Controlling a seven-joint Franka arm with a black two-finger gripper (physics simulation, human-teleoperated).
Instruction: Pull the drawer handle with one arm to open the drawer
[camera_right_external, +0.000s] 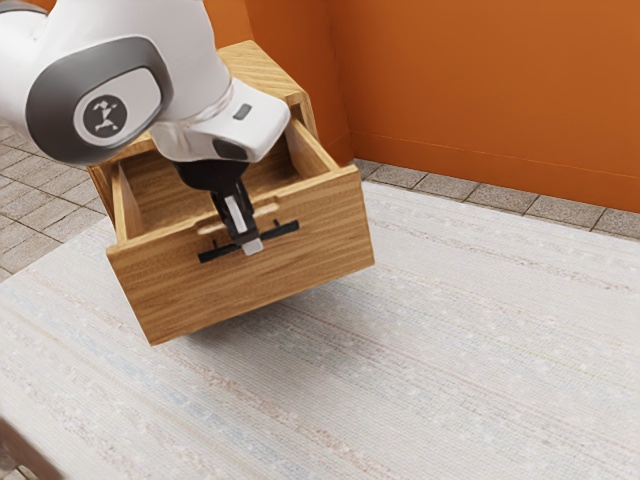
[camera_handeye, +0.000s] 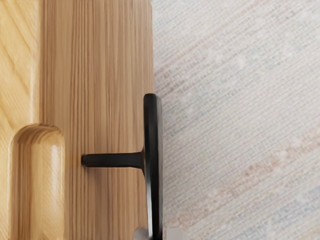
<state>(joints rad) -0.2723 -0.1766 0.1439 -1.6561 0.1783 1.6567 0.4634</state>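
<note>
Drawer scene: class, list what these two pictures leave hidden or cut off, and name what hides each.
1. Exterior view: the arm covers the rear of the drawer and much of the cabinet.
2. Exterior view: the gripper covers the middle of the handle.
3. Wrist view: one end of the handle is cut off by the picture's edge.

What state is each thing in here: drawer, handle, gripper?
Drawer: open, standing well out of the cabinet.
Handle: gripped, its bar between the fingers.
Gripper: shut on the handle, reaching down from above.
</note>
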